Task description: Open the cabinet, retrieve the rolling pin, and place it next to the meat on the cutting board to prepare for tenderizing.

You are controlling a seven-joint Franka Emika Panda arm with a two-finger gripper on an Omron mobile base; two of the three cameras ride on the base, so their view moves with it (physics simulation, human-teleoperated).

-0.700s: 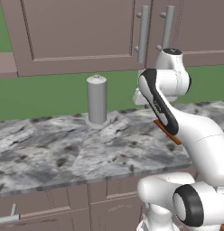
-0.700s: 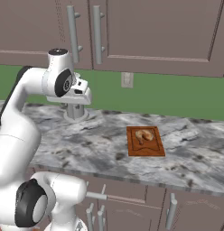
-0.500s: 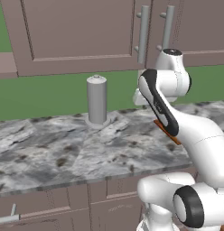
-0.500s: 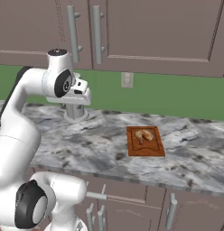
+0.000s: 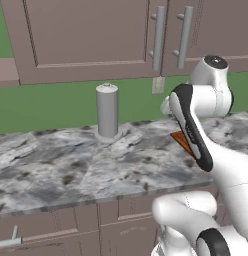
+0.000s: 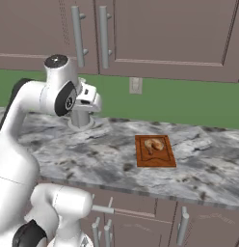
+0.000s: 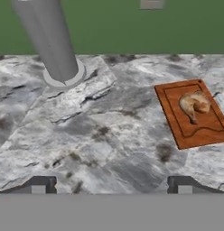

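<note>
— So, where does the meat sit?

— The meat (image 7: 194, 104) lies on the cutting board (image 7: 172, 118), toward the board's far end in the hand view. The board rests flat on the grey marbled counter (image 6: 107, 154); from the right base view the meat (image 6: 153, 144) is a small curled lump in the board's (image 6: 155, 159) upper half.

— And the cabinet?

— The cabinet (image 6: 165, 34) hangs above the counter with both doors closed, their two long grey handles (image 6: 103, 36) side by side. The rolling pin cannot be seen.

— What else stands on the counter?

— A tall grey cylinder (image 5: 107, 110) upright on a round base, near the green wall and well apart from the board.

— How is the gripper?

— The gripper (image 7: 111, 186) hangs above the counter, its two dark fingertips (image 7: 41, 184) set wide apart with nothing between them. Counter lies between it and the board.
</note>
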